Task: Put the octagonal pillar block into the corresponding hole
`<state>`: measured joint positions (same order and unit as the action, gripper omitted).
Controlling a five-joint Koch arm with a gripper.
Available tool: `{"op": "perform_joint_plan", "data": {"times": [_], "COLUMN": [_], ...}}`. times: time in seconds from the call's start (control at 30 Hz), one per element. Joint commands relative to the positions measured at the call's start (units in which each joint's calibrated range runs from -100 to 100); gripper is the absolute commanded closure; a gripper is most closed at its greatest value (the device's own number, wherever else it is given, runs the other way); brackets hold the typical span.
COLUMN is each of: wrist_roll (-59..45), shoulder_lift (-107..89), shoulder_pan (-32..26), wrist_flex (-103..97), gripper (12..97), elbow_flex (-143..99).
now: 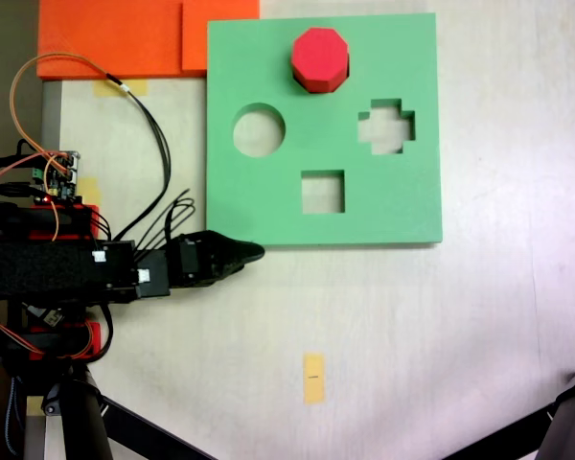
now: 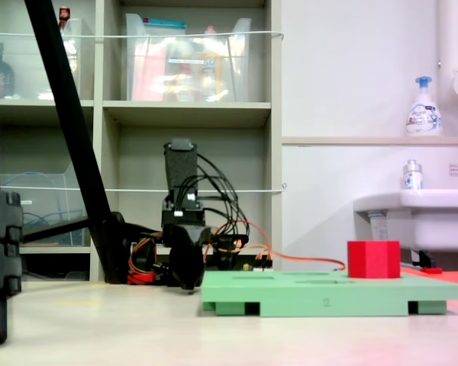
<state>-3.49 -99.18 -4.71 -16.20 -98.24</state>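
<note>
Green foam makes up the square board (image 1: pixel 402 206), which is seen from above in a fixed view and from the side, at table level, in the other (image 2: pixel 320 293). From above, three open cutouts are shown in it: a round one (image 1: pixel 259 130), a cross-shaped one (image 1: pixel 386 126) and a square one (image 1: pixel 323 192). The red octagonal pillar block (image 1: pixel 319 57) is seen near the board's top edge, standing upright and projecting above the board's surface; the corresponding hole itself is hidden by the block, so how deep the block is seated cannot be told. In the side view the block (image 2: pixel 373 259) is shown as a red prism rising clear above the board near its right end, and the cutouts appear only as faint slits on the top face.

The side view also takes in a shelf unit (image 2: pixel 191 114), a sink (image 2: pixel 420 210) and a soap dispenser (image 2: pixel 423 107), while orange foam sheets (image 1: pixel 115 38) and a yellow tape mark (image 1: pixel 313 378) on the table (image 1: pixel 460 335) are seen from above.

The black gripper (image 1: pixel 252 253) is seen pointing right, its tip just beside the board's lower left corner and well apart from the block. Nothing is held by it. The jaws are partly open, though from above they appear as a single point; in the side view the gripper (image 2: pixel 189 280) is seen end-on and its jaws are not separable.
</note>
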Motion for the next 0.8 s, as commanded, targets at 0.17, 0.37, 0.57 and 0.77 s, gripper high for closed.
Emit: {"op": "perform_joint_plan", "data": {"times": [0.17,0.37,0.57,0.77], "wrist_roll": [-0.29,0.05,0.39,0.39], "shoulder_lift": [-0.82,-0.82,-0.82,-0.82], "shoulder_pan": [3.13,4.98,4.74,4.64], "wrist_flex": [3.35,12.01,13.55,13.46], "gripper": [61.5,60.8,60.7,60.0], "elbow_flex": [-1.76,-1.76,-1.76,-1.76]}}
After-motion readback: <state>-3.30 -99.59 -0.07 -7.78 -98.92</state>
